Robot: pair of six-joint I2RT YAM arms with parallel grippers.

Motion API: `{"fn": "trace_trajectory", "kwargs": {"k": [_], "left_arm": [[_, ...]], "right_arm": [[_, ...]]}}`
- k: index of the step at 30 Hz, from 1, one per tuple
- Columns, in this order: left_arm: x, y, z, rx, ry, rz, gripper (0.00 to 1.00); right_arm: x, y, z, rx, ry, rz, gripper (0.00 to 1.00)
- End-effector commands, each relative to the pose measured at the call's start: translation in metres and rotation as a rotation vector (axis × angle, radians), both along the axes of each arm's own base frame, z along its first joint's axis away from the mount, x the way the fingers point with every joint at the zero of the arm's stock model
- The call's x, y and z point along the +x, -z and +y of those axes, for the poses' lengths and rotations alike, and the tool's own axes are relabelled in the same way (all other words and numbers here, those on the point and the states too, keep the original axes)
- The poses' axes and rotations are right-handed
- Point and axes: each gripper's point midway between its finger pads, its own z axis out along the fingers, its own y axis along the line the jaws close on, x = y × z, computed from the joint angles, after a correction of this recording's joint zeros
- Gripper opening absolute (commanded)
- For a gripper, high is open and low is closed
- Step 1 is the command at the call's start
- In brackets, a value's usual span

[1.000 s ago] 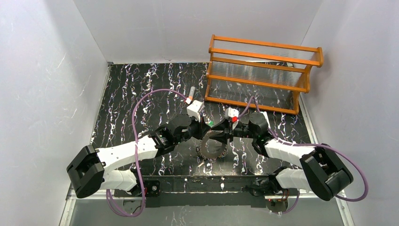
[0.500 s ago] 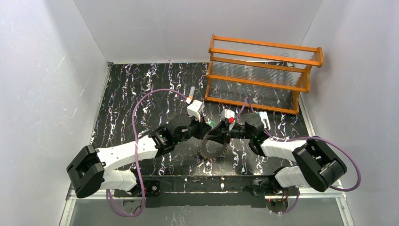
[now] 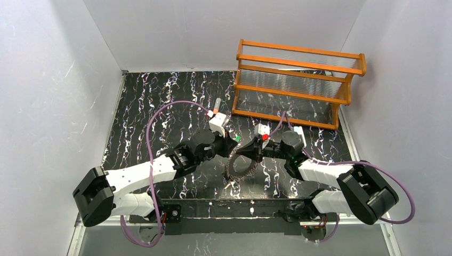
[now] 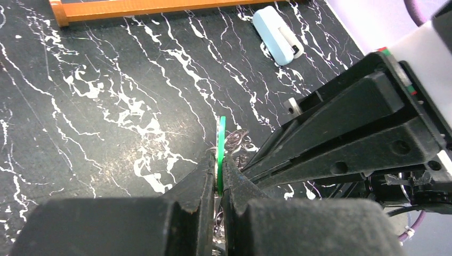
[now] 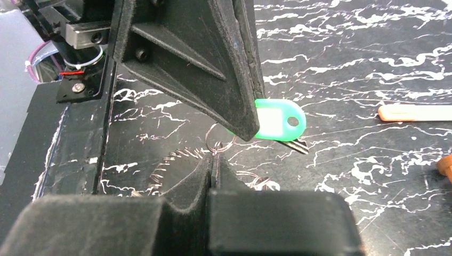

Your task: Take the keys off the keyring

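Note:
The green key (image 4: pixel 221 140) stands edge-on between the fingers of my left gripper (image 4: pixel 219 160), which is shut on it. In the right wrist view the same green key (image 5: pixel 278 120) juts from the left fingertip (image 5: pixel 234 106), its metal blade pointing down to the right. Just below it my right gripper (image 5: pixel 215 160) is shut, with a thin wire loop of the keyring (image 5: pixel 176 158) at its tips. From above, the toothed grey keyring (image 3: pixel 241 168) hangs between the left gripper (image 3: pixel 232 143) and right gripper (image 3: pixel 239 153). Other keys hang at the bottom of the keyring.
An orange wooden rack (image 3: pixel 298 85) stands at the back right. A pale white-blue clip (image 4: pixel 277 34) lies on the black marbled table (image 3: pixel 160 106) near the rack. An orange-and-grey tube (image 5: pixel 416 112) lies behind the left wrist. White walls enclose three sides.
My right gripper has closed from about half open to shut at the keyring's top edge. The left gripper kept its hold on the green key, and the ring shifted slightly left.

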Motion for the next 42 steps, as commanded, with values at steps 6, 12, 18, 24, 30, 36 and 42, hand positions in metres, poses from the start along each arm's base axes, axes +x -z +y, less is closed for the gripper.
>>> {"fn": "trace_trajectory", "kwargs": {"k": [6, 12, 18, 24, 30, 36, 42], "left_arm": [[0.01, 0.003, 0.027, 0.044, -0.134, -0.001, 0.0], [0.005, 0.021, 0.017, 0.046, -0.094, 0.051, 0.0], [-0.006, 0.045, -0.008, 0.012, -0.008, 0.14, 0.0], [-0.008, 0.032, -0.016, -0.067, 0.018, 0.121, 0.0], [-0.009, 0.009, -0.017, -0.101, 0.049, 0.058, 0.0], [-0.006, 0.011, -0.009, -0.046, 0.037, 0.03, 0.09], [0.006, -0.011, 0.024, 0.026, -0.061, -0.063, 0.35]], "right_arm": [[-0.002, -0.039, -0.011, 0.127, 0.076, -0.102, 0.01], [-0.004, -0.065, -0.017, 0.226, 0.108, -0.124, 0.01], [-0.003, -0.088, -0.025, 0.345, 0.16, -0.149, 0.01], [-0.001, -0.081, -0.027, 0.361, 0.18, -0.124, 0.01], [0.0, -0.06, -0.029, 0.302, 0.196, -0.096, 0.01], [0.001, -0.067, -0.033, 0.324, 0.225, -0.107, 0.01], [0.002, -0.069, -0.035, 0.328, 0.229, -0.11, 0.01]]}}
